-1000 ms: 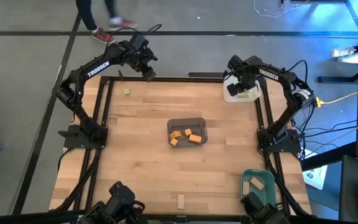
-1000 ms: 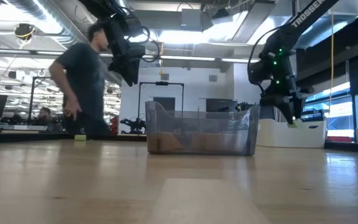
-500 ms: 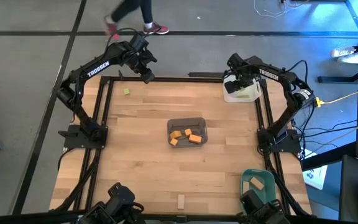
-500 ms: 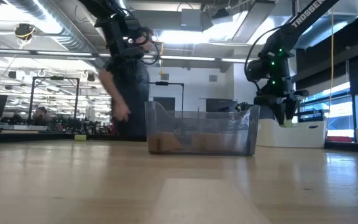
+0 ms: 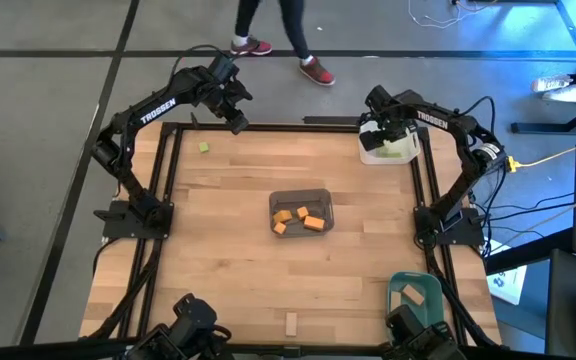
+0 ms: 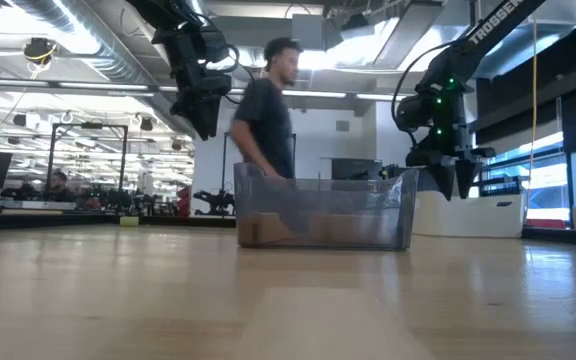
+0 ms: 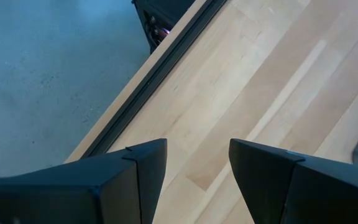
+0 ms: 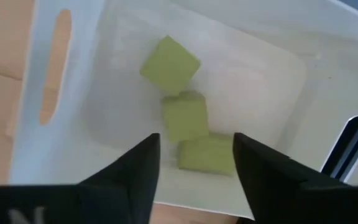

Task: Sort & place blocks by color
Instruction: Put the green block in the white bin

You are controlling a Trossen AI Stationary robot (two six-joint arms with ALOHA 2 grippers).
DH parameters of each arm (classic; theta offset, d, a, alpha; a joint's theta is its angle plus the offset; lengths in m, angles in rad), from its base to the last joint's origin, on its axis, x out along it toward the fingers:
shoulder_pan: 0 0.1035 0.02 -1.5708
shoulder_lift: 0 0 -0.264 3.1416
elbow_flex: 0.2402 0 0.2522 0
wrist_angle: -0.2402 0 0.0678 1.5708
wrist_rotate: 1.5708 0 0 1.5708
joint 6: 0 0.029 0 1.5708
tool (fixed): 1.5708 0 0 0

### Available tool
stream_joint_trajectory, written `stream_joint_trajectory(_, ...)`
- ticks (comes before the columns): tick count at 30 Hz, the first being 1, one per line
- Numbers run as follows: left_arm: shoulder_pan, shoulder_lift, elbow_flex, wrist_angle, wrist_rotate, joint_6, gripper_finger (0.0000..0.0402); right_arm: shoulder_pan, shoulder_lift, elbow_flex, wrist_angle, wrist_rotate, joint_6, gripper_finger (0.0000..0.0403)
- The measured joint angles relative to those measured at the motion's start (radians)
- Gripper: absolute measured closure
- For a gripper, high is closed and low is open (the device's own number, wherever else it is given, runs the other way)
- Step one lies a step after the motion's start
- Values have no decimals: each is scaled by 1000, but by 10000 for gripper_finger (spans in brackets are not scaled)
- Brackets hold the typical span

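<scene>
- Your right tool [image 8: 194, 163] hangs over the white tray [image 5: 371, 154] with fingers spread and nothing between them — sensible, since three green blocks [image 8: 188, 117] already lie inside, sorted by colour.
- Your left tool [image 7: 197, 168], also spread and empty, waits above the worktop's [image 5: 228, 250] far left corner, near one stray green block [image 5: 204, 147].
- Orange blocks [image 5: 300, 219] sit in the grey tray [image 5: 325, 193].
- A tan bar [image 5: 291, 323] at the near edge has its long axis running near-to-far.

in the low view the grey tray [image 6: 325, 212] is translucent, so the orange blocks [image 6: 268, 230] inside read only as a dim smear; the person [image 6: 268, 115] behind that tray is hidden below the waist; the high view's top edge crops the person to legs.
</scene>
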Motion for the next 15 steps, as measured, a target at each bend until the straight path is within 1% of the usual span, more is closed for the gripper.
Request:
stream_joint_trajectory(3,0,0,0,-10,0,0,234,0,0,0,0,0,-4,178)
stream_joint_trajectory(5,0,0,0,-24,-8,-5,234,0,0,0,0,0,-4,170)
stream_joint_trajectory(10,15,0,-9,-105,-112,-89,234,0,-3,31,-49,-1,-3,166)
stream_joint_trajectory(12,32,1,-43,-116,-131,-109,234,1,-21,47,-50,-1,-3,166)
stream_joint_trajectory(15,67,3,-117,-126,-109,-184,234,14,-59,80,-48,0,-4,165)
